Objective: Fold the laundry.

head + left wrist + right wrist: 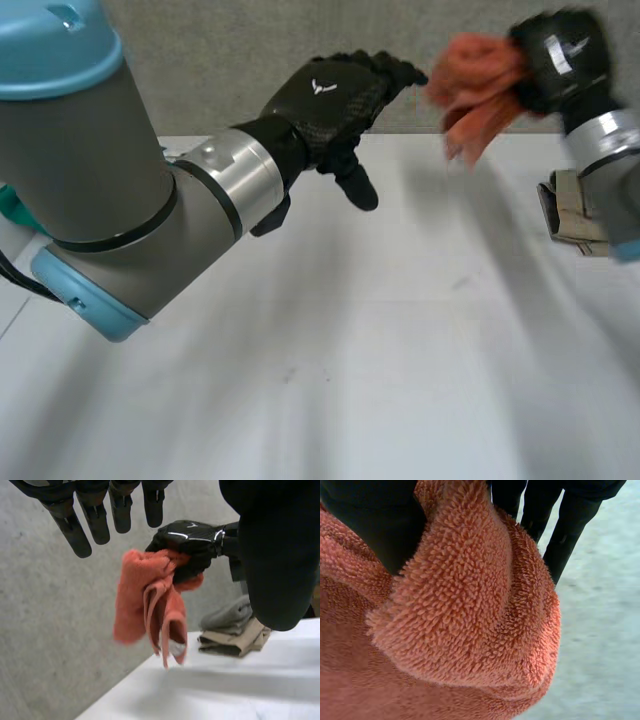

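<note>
Orange towel (478,95) hangs gripped by right robot hand (560,55), left robot hand (325,100) relaxed.

The orange towel (470,605) is shaggy terry cloth — thick looped pile. The right hand (192,542) has a glossy black shell; the tabletop (350,350) is smooth, matt white.

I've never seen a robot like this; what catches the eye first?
The fluffy orange towel, bunched in the right hand, dangles above the white table. The left hand reaches toward it with straight fingers, and folded grey and beige cloths sit stacked near the right arm.
</note>
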